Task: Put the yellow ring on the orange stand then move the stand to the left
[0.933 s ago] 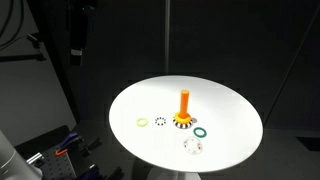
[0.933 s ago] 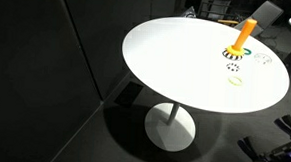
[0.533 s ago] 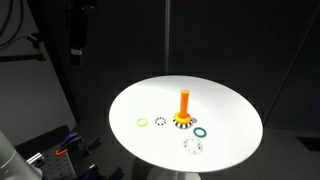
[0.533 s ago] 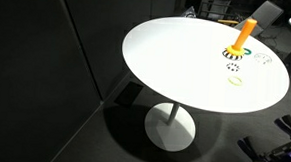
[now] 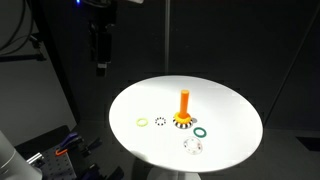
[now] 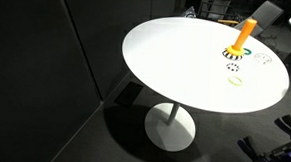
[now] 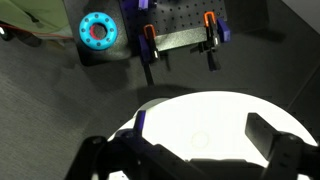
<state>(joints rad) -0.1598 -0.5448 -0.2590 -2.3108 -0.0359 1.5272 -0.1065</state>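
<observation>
Tool point(image 7: 202, 128) open wide, nothing between its 2 fingers point(image 7: 265, 132), which frame a washed-out patch of counter point(image 7: 200, 105) in the wrist view; the rings are too blown out there to make out. In an exterior view the tool point(image 5: 100, 68) hangs high by the counter point(image 5: 235, 110) edge, well apart from every item. Task's yellow ring point(image 5: 142, 122) lies flat on the counter, not on the stand, out toward the rim. Between it and the orange stand point(image 5: 184, 105), upright near the middle, sits a black-and-white dashed ring point(image 5: 160, 122). Just beside the stand's base, on the side away from the yellow ring, is a dark green ring point(image 5: 201, 130), and a whitish speckled ring point(image 5: 193, 147) lies nearer the camera-side edge. Both exterior views show the yellow ring point(image 6: 235, 81) and the orange stand point(image 6: 245, 32) apart. Step in hand, as I judge it: the approach to the yellow ring, task barely begun. To do it well: get the tool over the ring first, then descend straight with the opening wide, 1 finger inside the hole and 1 outside, fingertips right down to the counter since the ring is thin and flat. Avoid the dashed ring just beside it. Likely risk: the light ring skids or flips on closing, so close slowly.
</observation>
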